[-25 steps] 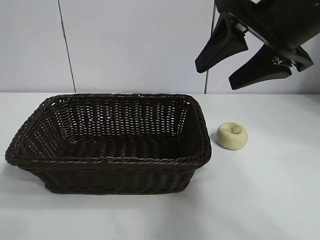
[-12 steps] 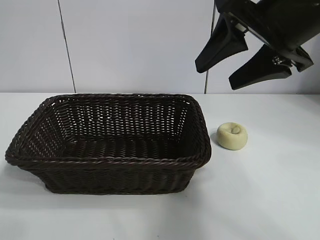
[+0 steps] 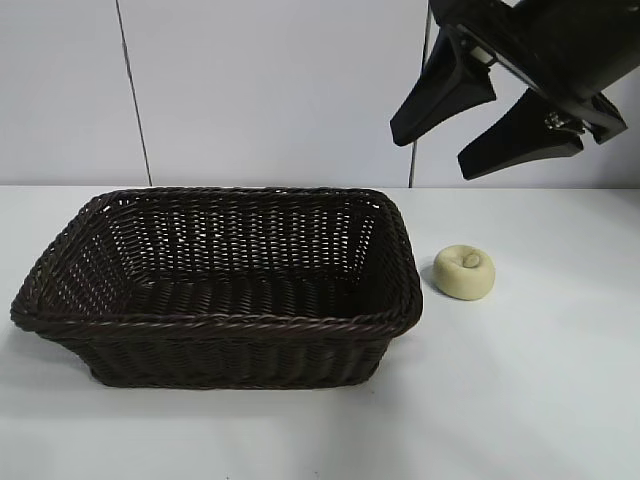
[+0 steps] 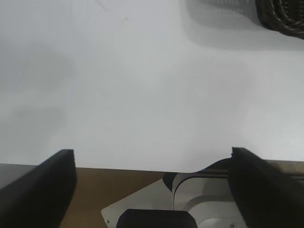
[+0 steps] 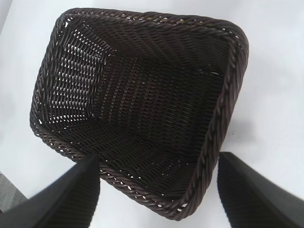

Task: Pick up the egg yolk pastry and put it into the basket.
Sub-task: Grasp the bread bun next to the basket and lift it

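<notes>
A dark brown woven basket [image 3: 215, 285] sits on the left half of the white tabletop [image 3: 540, 400] in the exterior view, its flared sides and braided rim framing an interior with nothing visible inside. Just beside its right end, apart from the rim, the egg yolk pastry [image 3: 464, 271] rests on the tabletop, a small pale yellow bun with a creased top. Above and to the right of the pastry, the right gripper [image 3: 485, 130] hangs well clear of the surface, its two black fingers spread apart and angled downward with nothing between them. Its wrist camera looks down into the basket [image 5: 137, 114], with the two finger tips framing the near rim. The left gripper [image 4: 152, 190], seen only from its own wrist camera, holds its fingers wide apart over bare tabletop [image 4: 133, 95], a corner of the basket [image 4: 280, 16] showing far off at the frame's edge.
</notes>
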Controlling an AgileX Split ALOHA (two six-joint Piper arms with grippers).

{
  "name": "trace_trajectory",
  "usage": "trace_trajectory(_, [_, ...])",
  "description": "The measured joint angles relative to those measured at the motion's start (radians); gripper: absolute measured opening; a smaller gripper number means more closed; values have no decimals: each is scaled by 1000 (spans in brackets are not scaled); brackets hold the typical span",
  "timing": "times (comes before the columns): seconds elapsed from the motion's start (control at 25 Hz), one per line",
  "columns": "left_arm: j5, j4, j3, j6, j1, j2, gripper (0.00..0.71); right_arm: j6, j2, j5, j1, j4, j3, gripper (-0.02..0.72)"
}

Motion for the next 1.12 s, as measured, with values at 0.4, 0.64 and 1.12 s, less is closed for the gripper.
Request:
trace_trajectory(0.4, [-88,-1,181,-35,0,-319,631,7,0,0,0,0,0,503])
trace_trajectory(0.64, [-102,-1,183,-35,0,-329,631,7,0,0,0,-1,0,503])
trace_trajectory(1.12, [-104,-1,183,-35,0,-592,631,25,0,27,0,-8,-24,503])
